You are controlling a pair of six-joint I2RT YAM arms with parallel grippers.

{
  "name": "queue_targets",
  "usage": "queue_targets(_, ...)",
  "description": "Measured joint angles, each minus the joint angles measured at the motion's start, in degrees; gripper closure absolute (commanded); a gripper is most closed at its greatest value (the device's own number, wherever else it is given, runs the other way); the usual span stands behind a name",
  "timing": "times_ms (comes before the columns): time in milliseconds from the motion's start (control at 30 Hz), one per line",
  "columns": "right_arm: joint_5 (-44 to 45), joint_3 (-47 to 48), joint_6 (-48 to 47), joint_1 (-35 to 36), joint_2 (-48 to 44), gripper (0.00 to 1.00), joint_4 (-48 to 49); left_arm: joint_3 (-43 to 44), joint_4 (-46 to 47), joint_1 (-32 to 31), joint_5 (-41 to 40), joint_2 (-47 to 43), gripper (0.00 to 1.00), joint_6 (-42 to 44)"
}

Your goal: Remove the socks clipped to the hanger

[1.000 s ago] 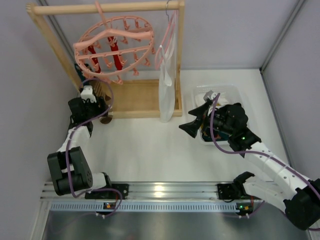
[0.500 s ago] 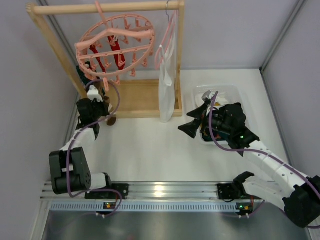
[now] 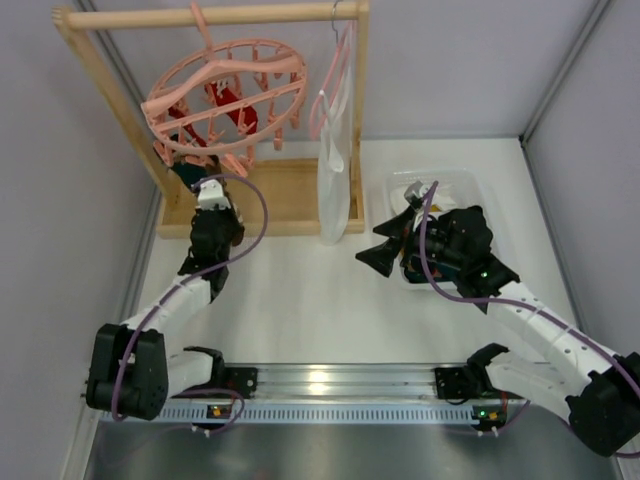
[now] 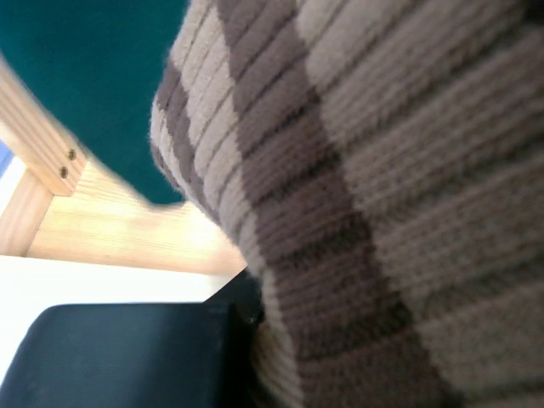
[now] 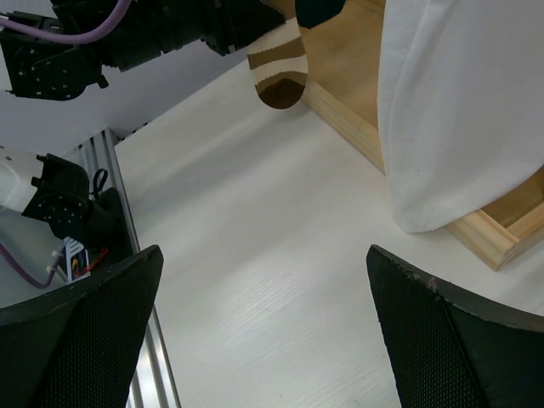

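Left end effector (image 3: pixel 200 182) swung under the hanger (image 3: pixel 152 103), clenched on striped sock (image 4: pixel 382 212) beside wooden frame (image 3: pixel 290 195); right end effector (image 5: pixel 263 327) released.

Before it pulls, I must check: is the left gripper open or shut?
Shut: in the right wrist view the striped sock hangs from the left gripper.

No readable writing in any of my views.
I find no words, numbers, brand marks or signs. One small blue-and-white tag (image 5: pixel 75 257) sits just beside the metal rail (image 5: pixel 127 200), but its print is too tiny to make out.
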Motion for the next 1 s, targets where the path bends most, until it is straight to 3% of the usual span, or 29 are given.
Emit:
queue_targets(167,0.7,0.5,1.8,0.4,-0.6,0.05,-0.1,-0.7,1.5,-9.1,-11.2,0.0,1.0,0.3)
queue_targets(500,11.3,7.5,5.3,7.8,-0.9,0.13,-2.9,-0.9,2.1,-18.1,-32.0,0.0,1.0,-2.7)
queue_targets(733,27.4,29.1,1.9,21.6,7.4,0.16,-12.5,-0.3,2.3,-23.3,-42.5,0.0,1.0,-4.0)
queue_targets(1000,44.1,62.0,-5.4,32.7,30.1,0.2,-26.1,2.4,2.7,-29.4,-51.5,0.4,1.0,-3.5)
